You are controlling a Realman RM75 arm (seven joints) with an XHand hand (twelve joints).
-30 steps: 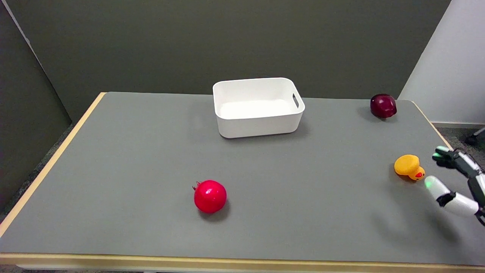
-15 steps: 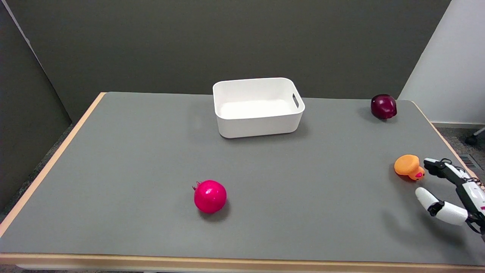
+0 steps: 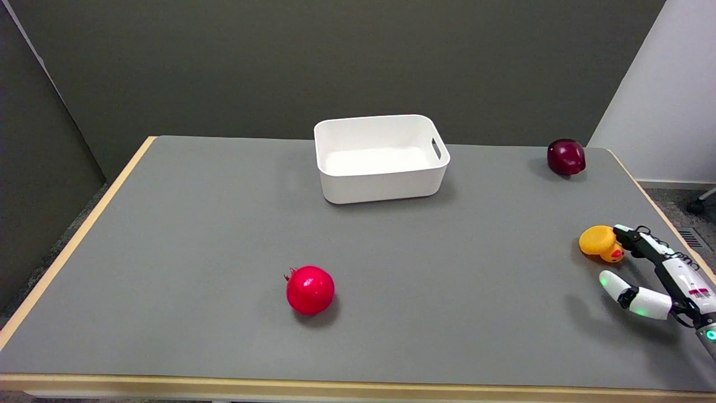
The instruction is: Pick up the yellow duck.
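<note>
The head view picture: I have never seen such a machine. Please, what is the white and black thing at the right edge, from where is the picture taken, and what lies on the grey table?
The camera sits above the table's near side and looks down across it. The white and black thing is the robot hand of the right arm. Its fingers are spread, one fingertip right beside the small yellow rubber duck; it holds nothing. On the grey table also lie a bright red pomegranate, a dark red round fruit near the far right corner, and an open white plastic bin, which looks empty.
</note>
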